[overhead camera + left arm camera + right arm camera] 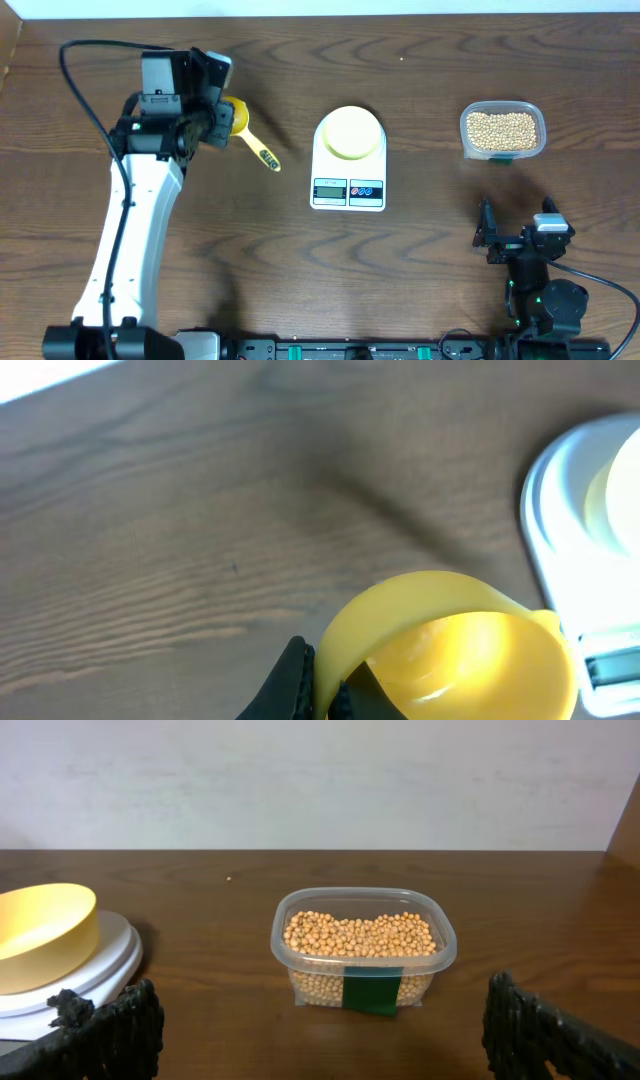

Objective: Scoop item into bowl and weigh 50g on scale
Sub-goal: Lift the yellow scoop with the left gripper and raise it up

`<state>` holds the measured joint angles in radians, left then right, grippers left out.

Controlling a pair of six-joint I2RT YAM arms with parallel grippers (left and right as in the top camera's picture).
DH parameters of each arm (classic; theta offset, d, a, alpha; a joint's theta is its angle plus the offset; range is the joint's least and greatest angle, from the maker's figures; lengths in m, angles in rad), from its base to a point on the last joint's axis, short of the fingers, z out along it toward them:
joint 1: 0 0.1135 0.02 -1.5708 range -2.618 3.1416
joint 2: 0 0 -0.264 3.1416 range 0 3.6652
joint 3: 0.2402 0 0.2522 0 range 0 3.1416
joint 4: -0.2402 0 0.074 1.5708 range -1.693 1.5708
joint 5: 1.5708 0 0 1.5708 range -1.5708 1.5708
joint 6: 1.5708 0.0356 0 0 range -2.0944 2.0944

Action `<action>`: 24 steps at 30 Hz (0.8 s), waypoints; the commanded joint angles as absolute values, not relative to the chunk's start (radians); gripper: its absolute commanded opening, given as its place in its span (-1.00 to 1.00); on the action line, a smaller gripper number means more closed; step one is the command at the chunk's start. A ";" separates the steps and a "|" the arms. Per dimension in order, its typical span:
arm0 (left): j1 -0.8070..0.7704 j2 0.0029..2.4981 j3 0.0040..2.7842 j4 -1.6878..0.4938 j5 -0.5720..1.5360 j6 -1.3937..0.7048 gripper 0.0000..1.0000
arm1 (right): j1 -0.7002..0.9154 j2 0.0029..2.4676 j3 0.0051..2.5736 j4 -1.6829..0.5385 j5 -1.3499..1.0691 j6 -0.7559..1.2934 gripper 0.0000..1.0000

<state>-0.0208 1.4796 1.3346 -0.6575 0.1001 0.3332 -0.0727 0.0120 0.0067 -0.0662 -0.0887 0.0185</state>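
Left claw (327, 685) clamped on scoop (450, 660) rim, grip clear from left wrist only, hidden overhead. Right claw (517, 232) spread wide, near front edge, holding nothing. Beans (360, 933) in tub (446, 948), back right; bowl (350, 132) on scale (348, 192), centre. Open worktop (420, 240) between scale and tub, and ahead of right claw.

Clear tub (363, 945) at centre on brown table (520, 910), part-filled with beans (360, 933), green label (371, 992) on front wall. Bowl (40, 930) on scale (100, 970) at left edge, well apart from tub. Right gripper (325, 1020) fingers (115, 1025) spread wide, low in frame. Pale wall (300, 780) behind.
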 commanded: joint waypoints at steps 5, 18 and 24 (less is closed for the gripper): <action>-0.019 1.440 1.333 -0.642 0.092 0.078 -0.85 | -0.065 0.009 0.006 -0.071 -0.081 0.029 0.99; -0.019 1.441 1.333 -0.634 0.092 -0.534 -0.85 | -0.065 0.009 0.006 -0.071 -0.081 0.029 0.98; -0.020 1.442 1.333 -0.624 0.093 -0.784 -0.85 | -0.065 0.009 0.006 -0.071 -0.081 0.029 0.99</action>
